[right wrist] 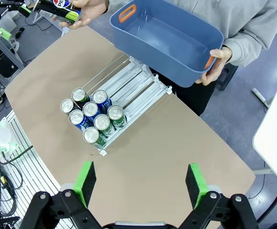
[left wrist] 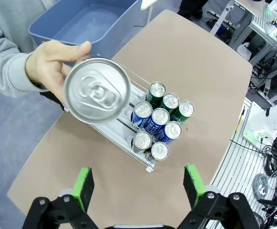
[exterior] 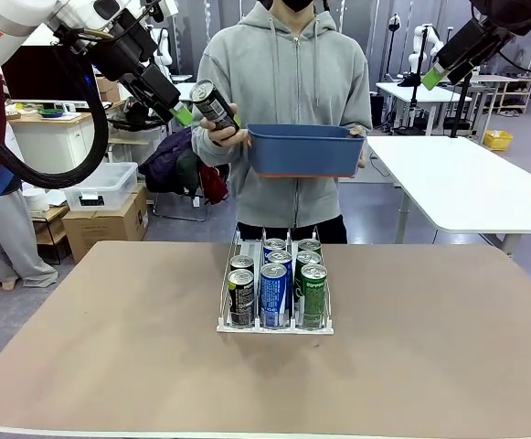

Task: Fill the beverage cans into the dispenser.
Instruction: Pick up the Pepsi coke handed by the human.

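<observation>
left gripper [left wrist: 138, 181] wide open, empty, facing the top of a dark can [left wrist: 97, 90] that the person's hand [left wrist: 50, 64] holds up just ahead of it, well above the dispenser [exterior: 274, 326]. Step looks like handover. Next: ease in until the jaws straddle the can, then close. right gripper [right wrist: 140, 183] wide open, empty, high and right of the dispenser. Count: 8 cans [exterior: 274, 293] in the dispenser (2 black, 3 blue, 3 green), 1 in hand, 1 blue bin [exterior: 302, 151].

Dispenser [exterior: 274, 327] on table [exterior: 110, 347] centre, cans [exterior: 274, 293] in near end. Behind: person [exterior: 283, 82] holding bin [exterior: 302, 151], raised can [exterior: 212, 105] left of it.
</observation>
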`<state>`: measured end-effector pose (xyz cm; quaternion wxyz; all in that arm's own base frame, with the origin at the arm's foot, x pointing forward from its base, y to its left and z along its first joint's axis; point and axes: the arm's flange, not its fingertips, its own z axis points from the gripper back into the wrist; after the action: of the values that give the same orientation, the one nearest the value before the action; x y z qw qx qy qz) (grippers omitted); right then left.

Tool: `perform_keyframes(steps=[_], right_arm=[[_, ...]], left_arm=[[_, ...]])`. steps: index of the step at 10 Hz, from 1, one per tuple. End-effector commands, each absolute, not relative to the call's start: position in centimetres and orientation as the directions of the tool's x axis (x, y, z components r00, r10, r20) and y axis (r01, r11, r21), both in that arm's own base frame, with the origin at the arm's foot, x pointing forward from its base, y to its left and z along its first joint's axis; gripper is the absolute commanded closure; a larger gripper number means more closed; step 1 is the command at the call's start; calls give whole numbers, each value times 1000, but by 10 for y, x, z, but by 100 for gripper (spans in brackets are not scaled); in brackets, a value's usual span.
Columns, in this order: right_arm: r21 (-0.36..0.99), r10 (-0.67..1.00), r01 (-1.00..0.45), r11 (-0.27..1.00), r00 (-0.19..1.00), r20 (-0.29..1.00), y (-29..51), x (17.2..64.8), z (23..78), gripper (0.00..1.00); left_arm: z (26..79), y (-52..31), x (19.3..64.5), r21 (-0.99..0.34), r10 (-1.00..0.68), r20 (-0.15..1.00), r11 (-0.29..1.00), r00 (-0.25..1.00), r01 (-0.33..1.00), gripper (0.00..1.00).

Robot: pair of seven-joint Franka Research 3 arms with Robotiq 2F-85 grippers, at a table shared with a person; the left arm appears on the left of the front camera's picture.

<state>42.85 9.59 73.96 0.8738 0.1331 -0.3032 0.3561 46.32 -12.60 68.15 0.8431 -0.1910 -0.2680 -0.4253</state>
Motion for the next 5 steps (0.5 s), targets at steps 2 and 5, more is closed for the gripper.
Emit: perform_keyframes(steps=[2, 5], right_arm=[[28, 543, -716, 698, 554, 631, 95, 428, 739, 0], [28, 543, -716, 698, 554, 631, 95, 428, 739, 0]], left_arm=[[682, -125, 463, -103, -619, 609, 559, 496, 823, 0], [682, -125, 463, -103, -619, 609, 559, 496, 823, 0]])
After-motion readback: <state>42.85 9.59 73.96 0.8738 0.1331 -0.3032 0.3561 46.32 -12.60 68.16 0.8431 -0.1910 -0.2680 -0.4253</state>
